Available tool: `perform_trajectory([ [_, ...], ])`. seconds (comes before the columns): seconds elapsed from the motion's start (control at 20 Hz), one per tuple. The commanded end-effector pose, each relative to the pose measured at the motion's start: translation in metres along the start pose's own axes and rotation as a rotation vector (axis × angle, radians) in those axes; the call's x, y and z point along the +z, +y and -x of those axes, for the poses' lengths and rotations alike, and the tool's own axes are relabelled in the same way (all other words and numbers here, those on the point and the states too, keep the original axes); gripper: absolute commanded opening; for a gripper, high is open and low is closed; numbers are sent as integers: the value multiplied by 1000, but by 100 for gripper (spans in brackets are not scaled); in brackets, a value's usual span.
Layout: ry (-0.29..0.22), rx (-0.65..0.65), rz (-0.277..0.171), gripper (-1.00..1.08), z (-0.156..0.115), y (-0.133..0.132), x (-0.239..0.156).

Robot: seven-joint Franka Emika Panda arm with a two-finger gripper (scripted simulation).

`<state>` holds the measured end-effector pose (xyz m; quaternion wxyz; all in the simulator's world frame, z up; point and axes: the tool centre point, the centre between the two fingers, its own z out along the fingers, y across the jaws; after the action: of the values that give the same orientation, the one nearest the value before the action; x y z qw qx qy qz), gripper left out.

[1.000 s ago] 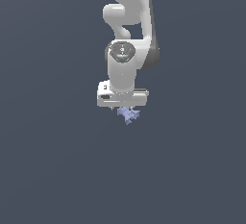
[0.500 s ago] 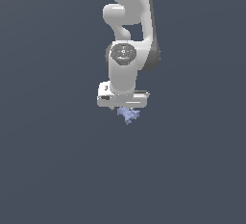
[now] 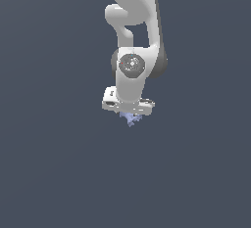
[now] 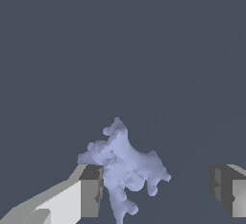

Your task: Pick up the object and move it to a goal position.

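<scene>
Between the two gripper fingers, and much nearer one of them, the object is seen in the wrist view as a pale lavender-blue lump with stubby prongs pointing several ways. One grey pad lies against its flank or just beside it; contact cannot be confirmed. The opposite pad stands well apart from it, with bare background in the gap. The gripper is therefore judged to be spread wide, nothing being clamped.

From the exterior view the object is only partly visible, peeking out directly beneath the white hand of the arm, whose gripper is lowered over it. The dark grey surface shows no shadow or edge, so it cannot be told whether the lump rests on it.

The step in hand is judged to be the moving and turning of the open gripper into position over the object. Several risks are apparent. Because the lump sits off-centre, it may be pushed sideways by the near finger before the far one arrives. Its irregular prongs offer no flat faces, so a pad could land on a prong tip and the lump could twist or squirt out. A shallow grip might also be lost during the carry to the goal, which is not marked in either view.
</scene>
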<state>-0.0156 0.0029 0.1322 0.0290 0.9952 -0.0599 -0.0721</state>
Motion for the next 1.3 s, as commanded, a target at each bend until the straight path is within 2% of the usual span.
perform_trajectory([
  [0.0,-24,45,16,68,-1,-3,5],
  [0.35,-92,192,82,68,-5,-14,20],
  [0.7,-144,339,167,68,-7,-24,33],
  [1.25,-179,522,295,68,-7,-36,48],
])
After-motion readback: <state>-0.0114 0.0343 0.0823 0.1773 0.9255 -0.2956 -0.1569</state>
